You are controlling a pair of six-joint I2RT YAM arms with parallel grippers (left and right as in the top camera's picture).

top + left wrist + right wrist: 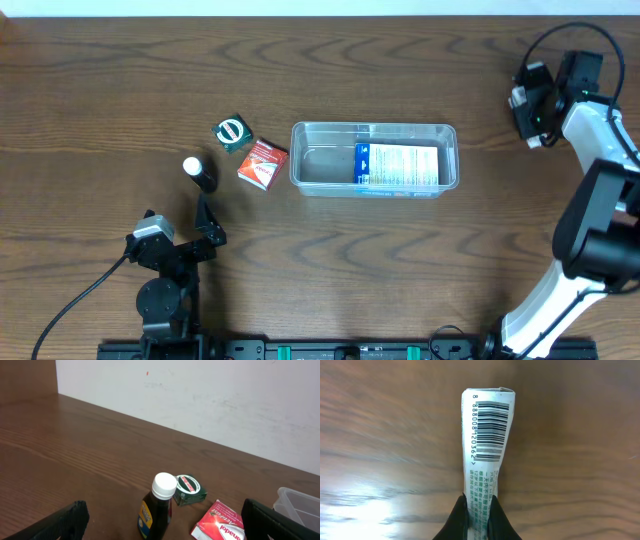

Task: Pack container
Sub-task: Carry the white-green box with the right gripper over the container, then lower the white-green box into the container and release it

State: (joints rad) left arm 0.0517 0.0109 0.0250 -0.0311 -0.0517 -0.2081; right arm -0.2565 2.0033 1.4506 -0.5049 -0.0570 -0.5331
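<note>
container [322, 165], a clear plastic tub, sits mid-table [100, 90], long side running left-right. packing looks partly done: one blue-and-white box [398, 165] lies flat in its right half, and the left half is bare. three items sit on the wood to the tub's left. red-and-white box [263, 163] is just beside the tub wall; can't tell if it touches. small green box [233, 133] w/ a round logo is next to that. dark bottle [198, 172] w/ white cap stands upright, furthest left. my left gripper [207, 225] is near the bottle on my side of it, jaws spread wide & holding nothing. in the left wrist view the bottle stands ahead of the two fingers, untouched. my right gripper [479, 510] is far right, well apart from the tub, clenched on a thin white pack [487, 435] w/ a barcode. it's pinched at one end, and the rest sticks out over bare wood. my read: one item in, one in hand needing a carry to the tub & release, three not yet picked up. so well under half done. can't tell what's inside the pack.
</note>
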